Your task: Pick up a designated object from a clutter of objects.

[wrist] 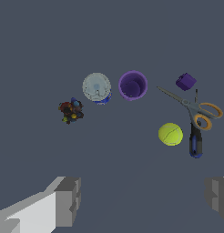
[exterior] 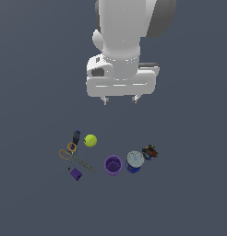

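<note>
Pincer [exterior: 120,99] hangs high with jaws apart, and that dark speckled lump [wrist: 71,110] beside the can [wrist: 97,87] looks light, rigid, knobbly — squeeze across its middle.

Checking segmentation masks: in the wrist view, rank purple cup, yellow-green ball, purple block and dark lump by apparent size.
1. purple cup
2. yellow-green ball and dark multicoloured lump: look alike, not ranked apart
3. purple block
</note>
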`<state>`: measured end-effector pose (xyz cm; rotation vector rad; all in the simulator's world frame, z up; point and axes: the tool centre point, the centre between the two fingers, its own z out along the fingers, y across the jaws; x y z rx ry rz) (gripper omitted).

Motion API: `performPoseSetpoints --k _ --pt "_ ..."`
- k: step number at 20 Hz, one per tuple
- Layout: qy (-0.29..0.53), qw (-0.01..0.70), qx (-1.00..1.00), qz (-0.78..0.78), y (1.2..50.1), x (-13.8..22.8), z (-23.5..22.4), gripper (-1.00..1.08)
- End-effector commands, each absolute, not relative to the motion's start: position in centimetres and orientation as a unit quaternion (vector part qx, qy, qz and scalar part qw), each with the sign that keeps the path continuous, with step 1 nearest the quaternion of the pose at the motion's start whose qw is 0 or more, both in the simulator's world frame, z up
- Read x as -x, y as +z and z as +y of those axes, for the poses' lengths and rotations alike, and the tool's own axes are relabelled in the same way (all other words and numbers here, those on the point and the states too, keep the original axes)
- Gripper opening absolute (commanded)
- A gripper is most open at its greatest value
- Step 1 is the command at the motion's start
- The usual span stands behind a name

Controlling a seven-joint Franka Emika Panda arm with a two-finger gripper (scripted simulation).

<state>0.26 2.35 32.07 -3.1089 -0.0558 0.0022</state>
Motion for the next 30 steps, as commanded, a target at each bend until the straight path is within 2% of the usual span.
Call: performPoseSetpoints --k 1,9,30 --pt "0.001 0.016 1.000 -0.018 32.1 -0.3 2.3 1.00" --pt "-0.004 0.014 0.999 -0.037 31.9 -1.1 4.6 1.00" --pt "-0.002 0.014 1.000 0.022 29.9 -2.2 5.9 1.00"
